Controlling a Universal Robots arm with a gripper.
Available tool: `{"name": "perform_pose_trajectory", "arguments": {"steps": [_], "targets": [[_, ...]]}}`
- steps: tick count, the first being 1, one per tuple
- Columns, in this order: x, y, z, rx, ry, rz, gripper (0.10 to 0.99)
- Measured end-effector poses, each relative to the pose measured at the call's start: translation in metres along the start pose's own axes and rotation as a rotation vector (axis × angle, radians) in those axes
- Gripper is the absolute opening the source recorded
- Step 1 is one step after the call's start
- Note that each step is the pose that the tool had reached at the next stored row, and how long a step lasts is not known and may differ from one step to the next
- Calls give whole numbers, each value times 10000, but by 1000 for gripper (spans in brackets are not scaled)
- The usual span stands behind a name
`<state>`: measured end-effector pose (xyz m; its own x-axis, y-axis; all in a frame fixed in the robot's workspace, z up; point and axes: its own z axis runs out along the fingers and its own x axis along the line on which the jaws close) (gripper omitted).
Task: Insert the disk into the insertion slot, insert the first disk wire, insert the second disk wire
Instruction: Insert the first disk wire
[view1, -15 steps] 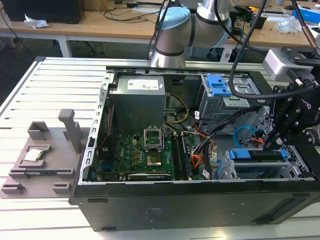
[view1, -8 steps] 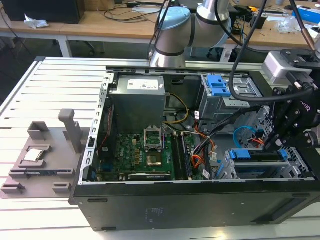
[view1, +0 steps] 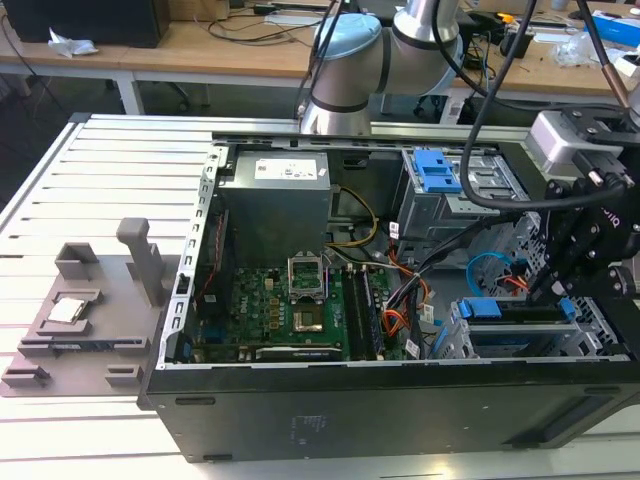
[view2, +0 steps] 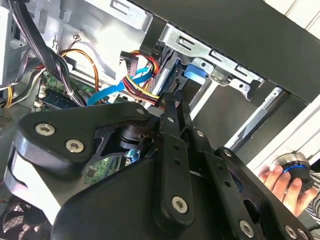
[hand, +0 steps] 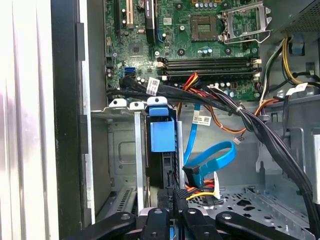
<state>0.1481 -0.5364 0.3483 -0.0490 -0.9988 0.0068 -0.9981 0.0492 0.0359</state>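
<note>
Disk (hand: 162, 135) sits slotted; pincer (hand: 175, 210) pinches first disk wire (hand: 201, 192) beside second disk wire (hand: 220, 155).

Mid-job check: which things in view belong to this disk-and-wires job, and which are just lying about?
Job: disk, in the insertion slot; first disk wire, at the gripper; second disk wire.
Lying about: grey fixture; grey cage with blue clip; motherboard; a person's hand.

A white slatted desk (view1: 110, 170) spreads across the exterior view's left. Behind it stands a wooden desk (view1: 200, 45) on white legs (view1: 131, 95), strewn with dark cables (view1: 250, 28). The floor (view1: 50, 100) beneath is dark, and the light is bright and even
</note>
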Motion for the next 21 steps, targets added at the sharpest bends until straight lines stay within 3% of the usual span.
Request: {"name": "perform_pose_trajectory", "arguments": {"steps": [21], "targets": [[-12, -68, 80, -2, -28, -128, 165]]}}
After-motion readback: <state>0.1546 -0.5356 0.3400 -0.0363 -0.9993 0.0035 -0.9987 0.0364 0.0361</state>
